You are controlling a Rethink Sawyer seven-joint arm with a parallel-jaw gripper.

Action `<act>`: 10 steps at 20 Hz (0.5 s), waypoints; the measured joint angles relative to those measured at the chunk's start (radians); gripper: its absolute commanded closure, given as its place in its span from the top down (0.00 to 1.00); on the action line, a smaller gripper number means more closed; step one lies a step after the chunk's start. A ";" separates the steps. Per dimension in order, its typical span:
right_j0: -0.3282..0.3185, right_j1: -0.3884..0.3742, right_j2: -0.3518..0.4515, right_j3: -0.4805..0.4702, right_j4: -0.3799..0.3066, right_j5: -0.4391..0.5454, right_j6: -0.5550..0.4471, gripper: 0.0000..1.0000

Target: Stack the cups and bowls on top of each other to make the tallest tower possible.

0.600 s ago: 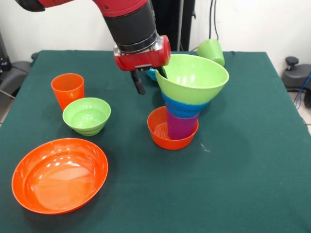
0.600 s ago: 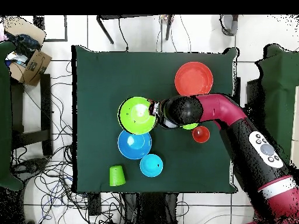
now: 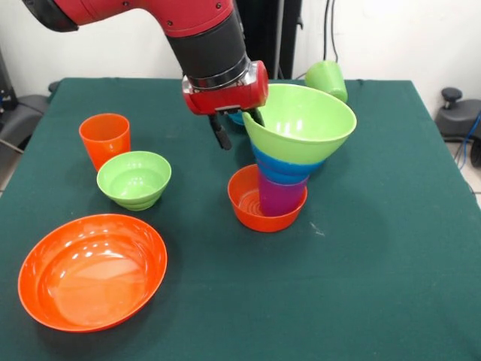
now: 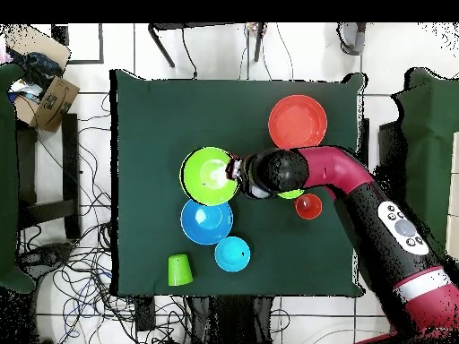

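Note:
The tower stands mid-table: a small orange bowl (image 3: 246, 204) at the base, the purple cup (image 3: 281, 194) in it, a dark blue bowl (image 3: 289, 167) above, and a large lime green bowl (image 3: 301, 120) on top. My gripper (image 3: 239, 126) is at this top bowl's left rim, one finger (image 3: 221, 134) outside and the other inside, open around the rim. From overhead, the gripper (image 4: 236, 170) meets the green bowl (image 4: 208, 176) at its right edge. An orange cup (image 3: 104, 139), a small lime green bowl (image 3: 134, 178) and a large orange bowl (image 3: 92, 271) sit to the left.
A lime green cup (image 3: 326, 79) lies on its side at the table's far edge. The overhead view shows a blue bowl (image 4: 206, 221) and a smaller light blue bowl (image 4: 232, 253) beside the tower, and the green cup (image 4: 179, 269). Cables cover the floor.
In the front view the gripper and the large lime green bowl have shifted slightly to the right. Nothing else has moved.

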 measured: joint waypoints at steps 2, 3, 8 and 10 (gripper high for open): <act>0.000 0.001 0.000 0.000 0.000 0.000 0.000 1.00; 0.000 0.000 0.000 0.000 0.000 0.000 0.000 1.00; 0.000 -0.001 0.000 0.000 0.000 0.000 0.000 1.00; -0.001 -0.005 0.000 0.004 0.004 0.000 0.000 1.00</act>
